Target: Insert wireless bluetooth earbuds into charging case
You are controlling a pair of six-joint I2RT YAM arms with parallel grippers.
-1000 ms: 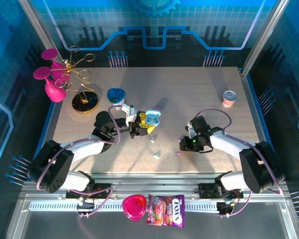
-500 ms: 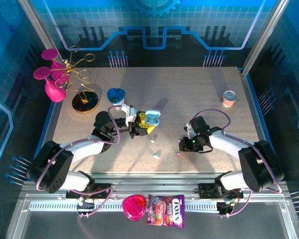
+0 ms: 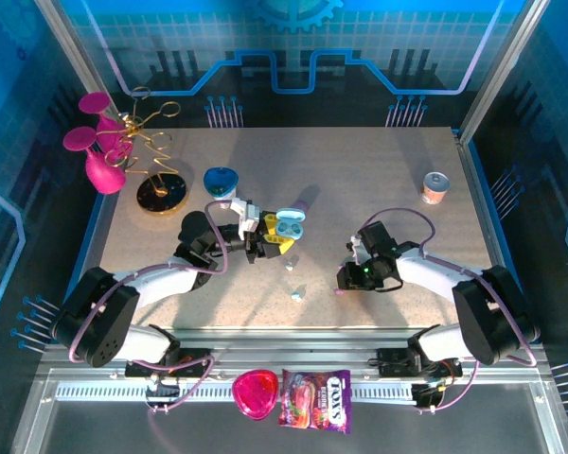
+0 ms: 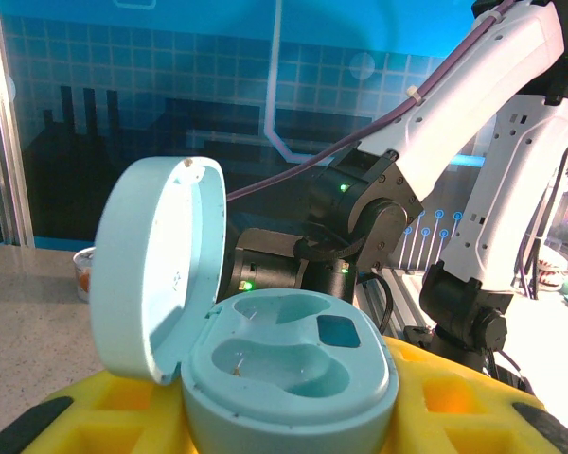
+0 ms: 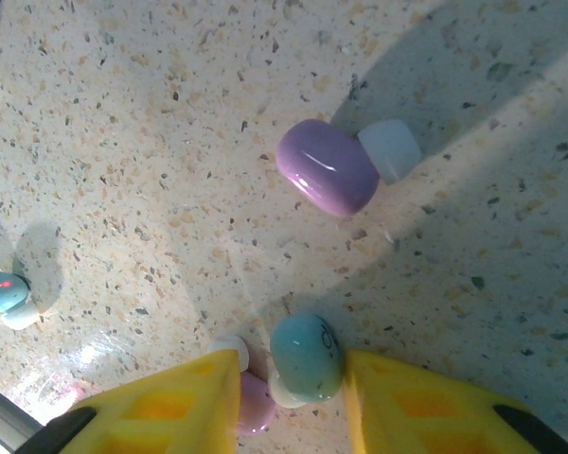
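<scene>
My left gripper point(image 4: 293, 421) is shut on the base of the light-blue charging case point(image 4: 293, 364), yellow fingers point(image 4: 454, 402) on both sides. Its lid point(image 4: 156, 260) stands open at the left and both wells are empty. The top view has this case point(image 3: 290, 227) left of centre, lifted off the table. My right gripper point(image 5: 293, 364) is down at the tabletop, jaws a little apart around a light-blue earbud point(image 5: 306, 357); the right finger touches it. A lilac earbud point(image 5: 256, 405) lies partly under the left finger. Another lilac earbud point(image 5: 328, 167) lies farther off, and a blue one point(image 5: 2, 293) at the left.
Two small earbuds point(image 3: 296, 295) point(image 3: 290, 266) lie between the arms. A blue heart-shaped case point(image 3: 221, 180), a gold wire stand point(image 3: 161, 189) and pink vase point(image 3: 99, 156) are back left. A can point(image 3: 436, 186) stands back right. A pink case point(image 3: 256, 392) and sweets bag point(image 3: 315, 400) lie beyond the near edge.
The right gripper has crept slightly left and toward the near edge, low over the earbuds. The left arm holds still with the case.
</scene>
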